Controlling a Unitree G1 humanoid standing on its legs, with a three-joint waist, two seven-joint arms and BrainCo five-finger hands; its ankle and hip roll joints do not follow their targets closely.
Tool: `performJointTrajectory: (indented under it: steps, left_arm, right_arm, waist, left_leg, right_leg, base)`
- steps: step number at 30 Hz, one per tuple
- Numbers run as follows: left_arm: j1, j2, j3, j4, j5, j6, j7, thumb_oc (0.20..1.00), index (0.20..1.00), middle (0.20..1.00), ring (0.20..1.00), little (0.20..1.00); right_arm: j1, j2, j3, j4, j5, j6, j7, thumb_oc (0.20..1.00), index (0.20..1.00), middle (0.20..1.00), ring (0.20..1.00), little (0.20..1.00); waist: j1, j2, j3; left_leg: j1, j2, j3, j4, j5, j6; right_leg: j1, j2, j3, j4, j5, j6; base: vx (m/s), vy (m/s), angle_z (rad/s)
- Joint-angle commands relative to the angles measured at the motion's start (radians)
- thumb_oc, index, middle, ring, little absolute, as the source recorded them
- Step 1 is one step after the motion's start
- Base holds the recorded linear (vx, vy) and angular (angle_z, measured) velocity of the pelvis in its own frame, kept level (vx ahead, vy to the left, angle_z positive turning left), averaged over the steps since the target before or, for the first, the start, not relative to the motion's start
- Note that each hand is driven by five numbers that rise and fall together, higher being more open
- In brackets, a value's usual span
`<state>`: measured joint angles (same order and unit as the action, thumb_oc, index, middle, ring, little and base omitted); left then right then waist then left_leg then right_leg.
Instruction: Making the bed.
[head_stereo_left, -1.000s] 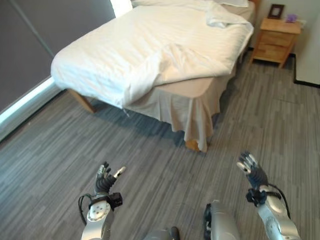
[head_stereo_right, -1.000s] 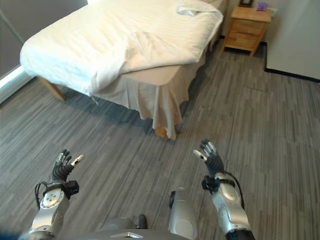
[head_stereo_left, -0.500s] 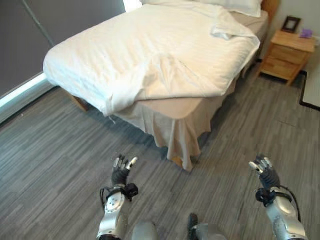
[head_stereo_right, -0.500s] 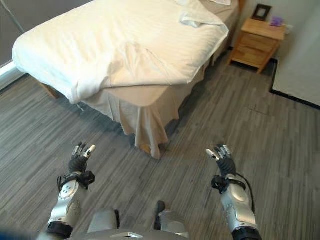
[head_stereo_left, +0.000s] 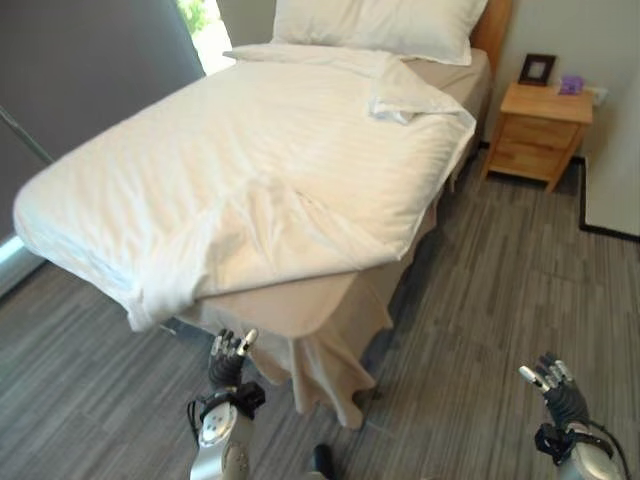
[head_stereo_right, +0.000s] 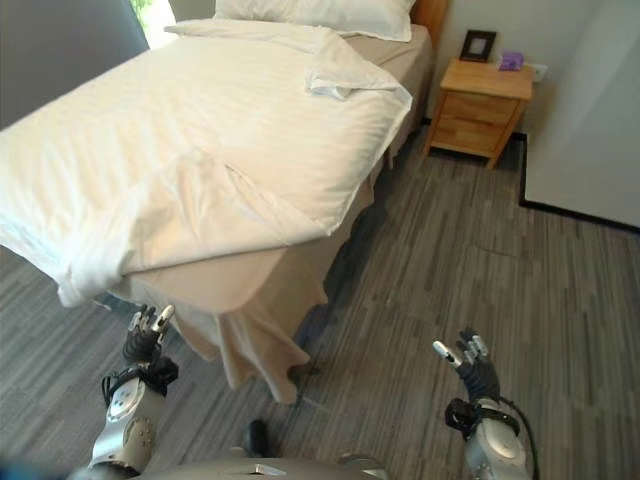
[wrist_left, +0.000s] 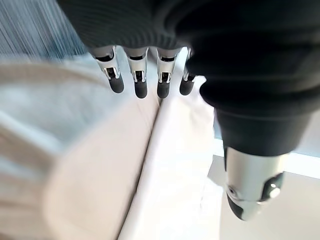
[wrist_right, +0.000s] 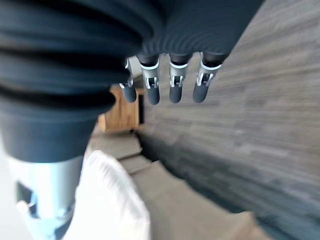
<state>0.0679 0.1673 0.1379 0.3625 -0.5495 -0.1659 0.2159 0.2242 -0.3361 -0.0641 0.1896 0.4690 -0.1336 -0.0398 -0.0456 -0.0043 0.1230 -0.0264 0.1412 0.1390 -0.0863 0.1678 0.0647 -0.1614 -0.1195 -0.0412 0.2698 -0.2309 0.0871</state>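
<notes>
A bed fills the upper left, covered by a white duvet (head_stereo_left: 250, 170) that is rumpled and folded back at the near corner, baring the beige sheet (head_stereo_left: 300, 305) and bed skirt (head_stereo_right: 255, 350). A white pillow (head_stereo_left: 375, 22) lies at the head. My left hand (head_stereo_left: 227, 358) is raised, open and holding nothing, just in front of the bed's near corner. My right hand (head_stereo_left: 562, 393) is open too, over the floor to the right of the bed. In the left wrist view the fingers (wrist_left: 140, 82) point at the duvet.
A wooden nightstand (head_stereo_left: 535, 118) with a picture frame (head_stereo_left: 537, 68) stands by the bed's head at the far right. Grey plank floor (head_stereo_right: 480, 270) runs along the bed's right side. A dark curtain (head_stereo_left: 90, 60) hangs at the left.
The whole view has tilted up and closed in on the bed, so the camera has moved forward. Both hands stay raised and open, now lower in the picture.
</notes>
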Motion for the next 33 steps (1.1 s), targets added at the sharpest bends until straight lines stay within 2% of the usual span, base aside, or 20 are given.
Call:
performJointTrajectory:
  steps: [1, 3, 4, 6, 7, 9, 10, 13, 14, 16, 19, 22, 25, 27, 28, 29, 30, 31, 32, 33]
  left_arm:
    - [0.005, 0.094, 0.027, -0.073, -0.035, -0.065, 0.006, 1.000, 1.000, 1.000, 1.000, 1.000]
    - [-0.001, 0.103, 0.037, -0.067, -0.032, -0.066, 0.011, 1.000, 1.000, 1.000, 1.000, 1.000]
    - [-0.009, 0.109, 0.042, -0.058, -0.024, -0.063, 0.015, 1.000, 1.000, 1.000, 1.000, 1.000]
    - [-0.017, 0.117, 0.045, -0.054, -0.018, -0.067, 0.019, 1.000, 1.000, 1.000, 1.000, 1.000]
    - [-0.030, 0.127, 0.039, -0.053, -0.014, -0.068, 0.021, 1.000, 1.000, 1.000, 1.000, 1.000]
    - [-0.045, 0.139, 0.030, -0.045, 0.002, -0.066, 0.013, 1.000, 1.000, 1.000, 1.000, 1.000]
    - [-0.051, 0.140, 0.026, -0.045, 0.003, -0.070, 0.006, 1.000, 1.000, 1.000, 1.000, 1.000]
    - [-0.059, 0.141, 0.021, -0.052, 0.008, -0.078, -0.005, 1.000, 1.000, 1.000, 1.000, 1.000]
    - [-0.067, 0.143, 0.015, -0.036, 0.005, -0.079, -0.001, 1.000, 1.000, 1.000, 1.000, 1.000]
    - [-0.054, 0.131, 0.019, -0.041, 0.012, -0.076, -0.001, 1.000, 1.000, 1.000, 1.000, 1.000]
    - [-0.007, 0.113, 0.041, -0.063, -0.004, -0.083, 0.008, 1.000, 1.000, 1.000, 1.000, 1.000]
    - [0.030, 0.172, 0.059, -0.100, 0.117, -0.050, 0.004, 1.000, 1.000, 1.000, 1.000, 1.000]
    - [-0.051, 0.343, 0.085, -0.186, 0.221, -0.048, -0.064, 1.000, 1.000, 1.000, 1.000, 1.000]
    - [-0.070, 0.388, 0.090, -0.196, 0.260, -0.044, -0.068, 1.000, 1.000, 1.000, 1.000, 1.000]
    - [-0.173, 0.515, 0.082, -0.183, 0.377, -0.026, -0.038, 1.000, 1.000, 1.000, 1.000, 1.000]
    - [-0.173, 0.516, 0.081, -0.182, 0.377, -0.026, -0.038, 1.000, 1.000, 1.000, 1.000, 1.000]
    - [-0.310, 0.638, 0.045, -0.117, 0.490, 0.013, -0.005, 1.000, 1.000, 1.000, 1.000, 1.000]
    - [-0.319, 0.641, 0.037, -0.111, 0.491, 0.012, -0.003, 1.000, 1.000, 1.000, 1.000, 1.000]
    - [-0.472, 0.777, -0.034, -0.013, 0.640, 0.059, 0.041, 1.000, 1.000, 1.000, 1.000, 1.000]
    - [-0.492, 0.780, -0.051, 0.000, 0.641, 0.056, 0.045, 1.000, 1.000, 1.000, 1.000, 1.000]
  right_arm:
    - [-0.047, 0.012, -0.008, 0.024, 0.001, -0.042, -0.003, 1.000, 1.000, 1.000, 1.000, 1.000]
    - [-0.055, 0.021, -0.002, 0.031, 0.008, -0.040, 0.003, 1.000, 1.000, 1.000, 1.000, 1.000]
    - [-0.052, 0.025, -0.005, 0.023, -0.006, -0.040, 0.006, 1.000, 1.000, 1.000, 1.000, 1.000]
    - [-0.052, 0.034, -0.008, 0.027, -0.006, -0.043, 0.003, 1.000, 1.000, 1.000, 1.000, 1.000]
    - [-0.050, 0.040, -0.011, 0.024, 0.001, -0.046, -0.001, 1.000, 1.000, 1.000, 1.000, 1.000]
    - [-0.038, 0.051, -0.013, 0.034, 0.004, -0.044, 0.001, 1.000, 1.000, 1.000, 1.000, 1.000]
    - [-0.026, 0.053, -0.013, 0.039, 0.003, -0.042, 0.004, 1.000, 1.000, 1.000, 1.000, 1.000]
    - [-0.008, 0.042, -0.014, 0.043, -0.004, -0.041, 0.014, 1.000, 1.000, 1.000, 1.000, 1.000]
    - [-0.002, 0.036, -0.010, 0.049, 0.002, -0.042, 0.017, 1.000, 1.000, 1.000, 1.000, 1.000]
    - [-0.019, 0.031, 0.000, 0.052, -0.002, -0.041, 0.021, 1.000, 1.000, 1.000, 1.000, 1.000]
    - [-0.045, 0.001, 0.002, 0.041, -0.008, -0.043, 0.021, 1.000, 1.000, 1.000, 1.000, 1.000]
    - [-0.048, -0.028, -0.008, 0.047, -0.019, -0.041, 0.029, 1.000, 1.000, 1.000, 1.000, 1.000]
    - [-0.034, -0.045, -0.003, 0.048, -0.025, -0.028, 0.088, 1.000, 1.000, 1.000, 1.000, 1.000]
    - [-0.026, -0.045, -0.002, 0.050, -0.023, -0.024, 0.102, 1.000, 1.000, 1.000, 1.000, 1.000]
    - [-0.014, -0.048, 0.004, 0.049, -0.024, -0.015, 0.128, 1.000, 1.000, 1.000, 1.000, 1.000]
    - [-0.014, -0.048, 0.004, 0.048, -0.024, -0.015, 0.128, 1.000, 1.000, 1.000, 1.000, 1.000]
    - [0.003, -0.058, 0.020, 0.040, -0.016, -0.008, 0.145, 1.000, 1.000, 1.000, 1.000, 1.000]
    - [0.003, -0.055, 0.017, 0.040, -0.016, -0.008, 0.145, 1.000, 1.000, 1.000, 1.000, 1.000]
    - [0.016, -0.074, 0.035, 0.037, -0.011, -0.010, 0.154, 1.000, 1.000, 1.000, 1.000, 1.000]
    - [0.016, -0.069, 0.030, 0.037, -0.010, -0.010, 0.153, 1.000, 1.000, 1.000, 1.000, 1.000]
  waist:
    - [0.031, -0.054, 0.009]
    - [0.035, -0.056, 0.009]
    - [0.032, -0.056, 0.024]
    - [0.021, -0.056, 0.046]
    - [0.004, -0.051, 0.061]
    - [-0.021, -0.039, 0.067]
    - [-0.033, -0.036, 0.063]
    - [-0.054, -0.038, 0.059]
    - [-0.056, -0.051, 0.059]
    - [-0.035, -0.060, 0.046]
    - [-0.005, -0.060, 0.015]
    - [0.000, -0.054, -0.001]
    - [-0.013, -0.040, -0.006]
    - [-0.016, -0.037, -0.010]
    - [-0.030, -0.031, -0.015]
    - [-0.030, -0.031, -0.014]
    - [-0.055, -0.024, -0.017]
    - [-0.052, -0.026, -0.016]
    - [-0.079, -0.019, -0.013]
    - [-0.074, -0.022, -0.012]
  left_leg:
    - [0.072, -0.061, 0.003, 0.016, -0.098, -0.130]
    - [0.084, -0.077, 0.006, 0.016, -0.120, -0.112]
    - [0.094, -0.095, 0.002, 0.021, -0.136, -0.092]
    - [0.117, -0.111, -0.004, 0.017, -0.143, -0.076]
    - [0.118, -0.115, -0.013, 0.016, -0.140, -0.074]
    - [0.123, -0.114, -0.047, 0.016, -0.143, -0.072]
    - [0.128, -0.116, -0.058, 0.012, -0.145, -0.072]
    - [0.147, -0.128, -0.091, 0.005, -0.156, -0.070]
    - [0.148, -0.140, -0.116, 0.007, -0.159, -0.068]
    - [0.148, -0.143, -0.121, 0.008, -0.165, -0.067]
    - [0.140, -0.142, -0.126, -0.001, -0.160, -0.074]
    - [0.139, -0.137, -0.134, -0.001, -0.162, -0.083]
    - [0.141, -0.131, -0.133, -0.001, -0.158, -0.095]
    - [0.148, -0.131, -0.132, -0.001, -0.170, -0.095]
    - [0.148, -0.128, -0.130, -0.001, -0.173, -0.100]
    - [0.148, -0.128, -0.131, -0.001, -0.174, -0.100]
    - [0.144, -0.126, -0.123, -0.001, -0.175, -0.104]
    - [0.144, -0.126, -0.124, -0.001, -0.175, -0.104]
    - [0.134, -0.123, -0.117, -0.001, -0.173, -0.107]
    - [0.132, -0.123, -0.119, -0.001, -0.173, -0.107]
  right_leg:
    - [0.298, -0.030, -0.034, -0.308, 0.211, 0.060]
    - [0.271, -0.049, -0.017, -0.255, 0.213, 0.077]
    - [0.211, -0.065, 0.010, -0.126, 0.257, 0.102]
    - [0.139, -0.082, 0.037, -0.003, 0.367, 0.107]
    - [0.107, -0.074, 0.076, 0.042, 0.404, 0.112]
    - [0.079, -0.024, 0.165, 0.070, 0.382, 0.100]
    - [0.068, 0.004, 0.202, 0.041, 0.351, 0.091]
    - [0.056, 0.053, 0.222, -0.070, 0.299, 0.075]
    - [0.075, 0.074, 0.228, -0.134, 0.275, 0.061]
    - [0.125, 0.056, 0.186, -0.188, 0.266, 0.063]
    - [0.184, 0.056, 0.173, -0.291, 0.275, 0.055]
    - [0.222, 0.053, 0.149, -0.328, 0.262, 0.040]
    - [0.231, 0.056, 0.142, -0.340, 0.265, 0.034]
    - [0.239, 0.057, 0.140, -0.346, 0.257, 0.035]
    - [0.240, 0.058, 0.142, -0.349, 0.255, 0.036]
    - [0.241, 0.058, 0.142, -0.349, 0.254, 0.036]
    - [0.235, 0.062, 0.144, -0.351, 0.255, 0.038]
    - [0.234, 0.062, 0.143, -0.351, 0.255, 0.038]
    - [0.223, 0.066, 0.144, -0.353, 0.259, 0.043]
    - [0.221, 0.066, 0.143, -0.353, 0.259, 0.043]
  base:
    - [0.05, 0.185, -0.11]
    - [0.04, 0.249, 0.06]
    - [0.01, 0.292, -0.03]
    - [-0.04, 0.215, 0.14]
    - [-0.03, 0.142, 0.49]
    - [0.06, 0.107, 0.53]
    - [0.13, 0.083, 0.46]
    - [0.14, 0.041, 0.37]
    - [0.10, 0.014, 0.39]
    - [0.09, -0.061, 0.82]
    - [0.11, -0.113, 0.46]
    - [0.09, -0.064, 0.22]
    - [0.08, -0.049, 0.09]
    - [0.10, -0.018, -0.03]
    - [0.06, -0.012, -0.05]
    - [0.09, -0.021, 0.00]
    - [0.00, 0.000, 0.00]
    - [0.03, -0.022, -0.01]
    - [0.00, -0.013, -0.06]
    - [-0.01, -0.013, -0.06]
